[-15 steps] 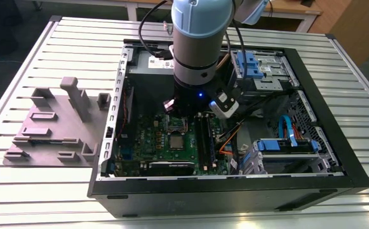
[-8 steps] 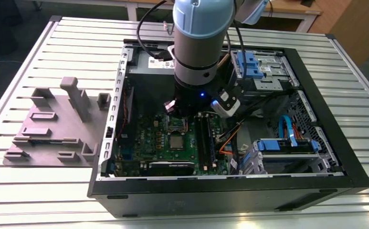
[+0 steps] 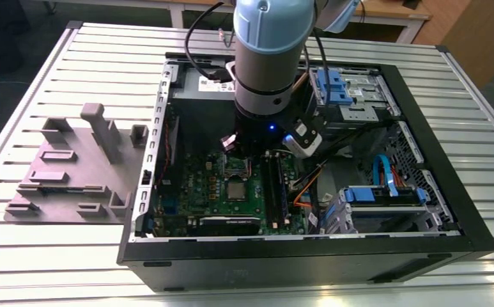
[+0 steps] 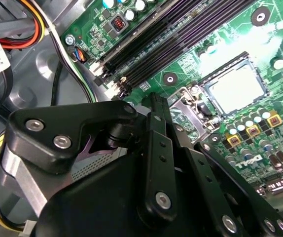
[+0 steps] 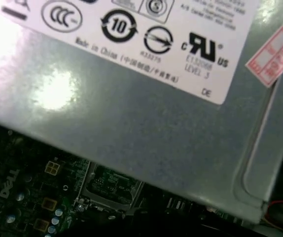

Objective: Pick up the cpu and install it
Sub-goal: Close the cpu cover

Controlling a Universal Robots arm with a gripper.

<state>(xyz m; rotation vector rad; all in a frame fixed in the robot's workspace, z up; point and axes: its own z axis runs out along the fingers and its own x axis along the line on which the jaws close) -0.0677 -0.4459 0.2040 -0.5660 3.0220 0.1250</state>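
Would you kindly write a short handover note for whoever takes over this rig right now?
Gripper: low inside the open case, over the motherboard; it is fully shut, and nothing shows in its grasp.
The cpu: lying flat in the socket on the motherboard, apart from the gripper.
Done: the cpu appears to be placed.
Left: the socket's metal frame, seen in the first wrist view, appears raised, so the install looks unfinished.

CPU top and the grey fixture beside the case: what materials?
The cpu top looks like bare metal: silvery-grey, with a dull sheen that catches the light. The grey fixture is probably plastic: matte, uniform grey, blocky moulded or printed shapes, no glints.
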